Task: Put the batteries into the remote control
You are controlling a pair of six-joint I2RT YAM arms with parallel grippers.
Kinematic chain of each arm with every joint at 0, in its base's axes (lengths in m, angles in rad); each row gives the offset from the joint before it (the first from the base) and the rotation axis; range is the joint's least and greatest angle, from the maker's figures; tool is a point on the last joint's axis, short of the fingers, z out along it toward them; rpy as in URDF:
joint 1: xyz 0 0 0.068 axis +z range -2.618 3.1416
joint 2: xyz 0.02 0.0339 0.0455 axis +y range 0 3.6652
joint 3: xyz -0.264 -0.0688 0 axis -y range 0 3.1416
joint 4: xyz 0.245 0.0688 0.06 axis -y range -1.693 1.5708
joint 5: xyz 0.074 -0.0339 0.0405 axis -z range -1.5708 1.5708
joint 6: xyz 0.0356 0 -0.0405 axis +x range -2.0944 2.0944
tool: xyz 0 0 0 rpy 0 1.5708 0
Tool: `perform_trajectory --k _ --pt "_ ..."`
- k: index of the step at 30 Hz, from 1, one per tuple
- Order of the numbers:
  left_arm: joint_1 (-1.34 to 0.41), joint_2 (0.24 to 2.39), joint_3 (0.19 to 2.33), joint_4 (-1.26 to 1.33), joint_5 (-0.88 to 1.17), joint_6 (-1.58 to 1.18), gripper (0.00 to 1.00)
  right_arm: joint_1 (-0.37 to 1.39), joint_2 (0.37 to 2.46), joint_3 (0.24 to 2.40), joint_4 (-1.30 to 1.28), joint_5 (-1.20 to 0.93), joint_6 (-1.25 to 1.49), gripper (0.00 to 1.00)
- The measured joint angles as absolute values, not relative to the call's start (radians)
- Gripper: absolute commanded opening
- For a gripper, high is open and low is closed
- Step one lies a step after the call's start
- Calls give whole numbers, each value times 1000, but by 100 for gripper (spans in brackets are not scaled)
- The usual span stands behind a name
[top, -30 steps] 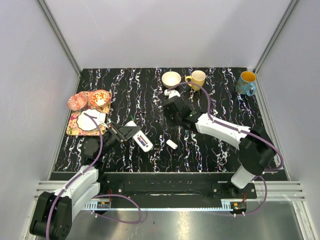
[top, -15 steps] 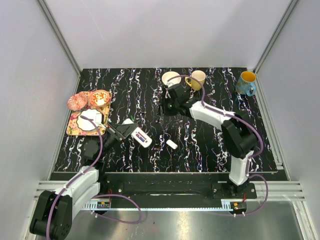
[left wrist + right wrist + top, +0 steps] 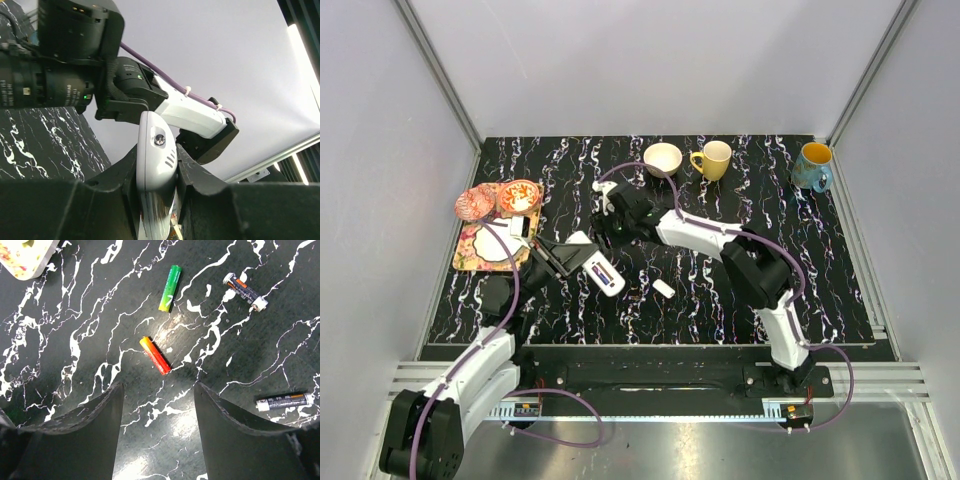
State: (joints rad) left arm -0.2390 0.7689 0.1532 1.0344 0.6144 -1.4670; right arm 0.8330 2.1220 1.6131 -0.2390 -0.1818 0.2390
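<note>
The black marbled counter is carrying everything: left of its middle, the left end effector (image 3: 156, 175) is clenching the remote control (image 3: 603, 274), tilting it upward. Just beyond, the right end effector (image 3: 157, 390) is hovering, released, over a red-orange battery (image 3: 155, 355), with a green battery (image 3: 170, 288) farther off. Battery pickup appears to be in hand; next, the end effector needs to come down squarely and close across the battery.

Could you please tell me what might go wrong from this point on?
The red-orange battery lies diagonally to the open right gripper, so closing could roll or skew it. The left gripper pinches the remote control by its narrow sides; pressing a battery in might make it slip.
</note>
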Motion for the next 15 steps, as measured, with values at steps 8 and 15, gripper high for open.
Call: perform_trajectory --k 8,15 --pt "-244 769 176 1042 636 -1494 0 858 2204 1695 -262 -165 155 67" --pt "-253 769 192 1050 651 -1513 0 896 2283 1764 -286 -123 71 66"
